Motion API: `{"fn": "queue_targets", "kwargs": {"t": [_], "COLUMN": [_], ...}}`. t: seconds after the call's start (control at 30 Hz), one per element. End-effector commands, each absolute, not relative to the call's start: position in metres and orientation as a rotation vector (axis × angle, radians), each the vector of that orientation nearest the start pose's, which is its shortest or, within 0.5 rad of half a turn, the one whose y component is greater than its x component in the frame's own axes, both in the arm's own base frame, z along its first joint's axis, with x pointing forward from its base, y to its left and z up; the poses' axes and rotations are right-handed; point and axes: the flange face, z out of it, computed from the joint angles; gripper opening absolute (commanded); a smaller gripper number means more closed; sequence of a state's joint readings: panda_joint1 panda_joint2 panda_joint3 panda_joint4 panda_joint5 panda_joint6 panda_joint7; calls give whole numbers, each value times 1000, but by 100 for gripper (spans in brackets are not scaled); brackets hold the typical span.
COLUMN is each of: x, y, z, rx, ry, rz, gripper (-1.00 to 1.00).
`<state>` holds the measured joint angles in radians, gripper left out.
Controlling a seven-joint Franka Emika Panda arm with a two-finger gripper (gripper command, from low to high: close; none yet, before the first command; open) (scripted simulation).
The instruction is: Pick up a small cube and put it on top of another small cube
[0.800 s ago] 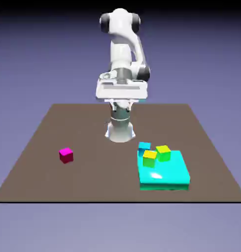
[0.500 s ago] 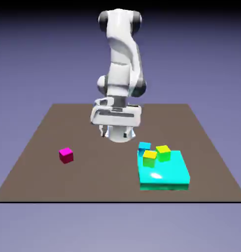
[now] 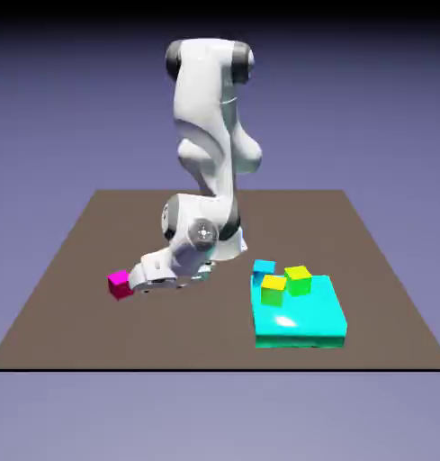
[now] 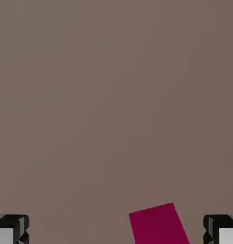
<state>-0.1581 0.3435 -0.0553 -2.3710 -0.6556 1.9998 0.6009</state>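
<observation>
Spread wide, the hand [image 4: 116,233] has its two fingertips well apart at the bottom of the hand view, with nothing pinched. Largest of all is the brown counter [image 3: 70,324], which fills most of the hand view and carries everything in the exterior view. Next comes the white arm [image 3: 201,99], bent down toward the exterior view's left, its lower end tilted over the counter near the pink cube. A flat turquoise block [image 3: 300,315] lies on the exterior view's right, glossy on top.

Smallest are the cubes. The pink cube [image 3: 120,284] sits on the counter at the exterior view's left, partly covered by the arm's lower end; in the hand view it shows at the bottom edge, cut off, between the fingertips and nearer the right one. The yellow cube [image 3: 273,291] and the green cube [image 3: 298,281] appear over the turquoise block, side by side, and the blue cube [image 3: 264,269] shows at its far left corner, partly hidden.
</observation>
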Motion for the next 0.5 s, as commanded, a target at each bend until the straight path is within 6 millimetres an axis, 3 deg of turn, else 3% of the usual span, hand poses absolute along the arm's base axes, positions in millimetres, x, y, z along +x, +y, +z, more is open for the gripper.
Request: {"fn": "queue_targets", "kwargs": {"t": [0.0, 0.23, 0.3, 0.37, 0.4, 0.43, 0.47], "x": [404, 366, 361, 327, 322, 322, 322], "y": [-136, -190, -197, -223, -227, -227, -227], "z": [145, 84, 77, 51, 47, 47, 47], "rx": [2350, 1979, 1924, 1923, 1924, 1924, 1924], "ry": [-351, -160, -134, -134, -133, -133, -133], "rz": [-806, -1167, -1209, -1209, -1209, -1209, -1209], "gripper": [0, 0, 0, 0, 0, -100, -100]}}
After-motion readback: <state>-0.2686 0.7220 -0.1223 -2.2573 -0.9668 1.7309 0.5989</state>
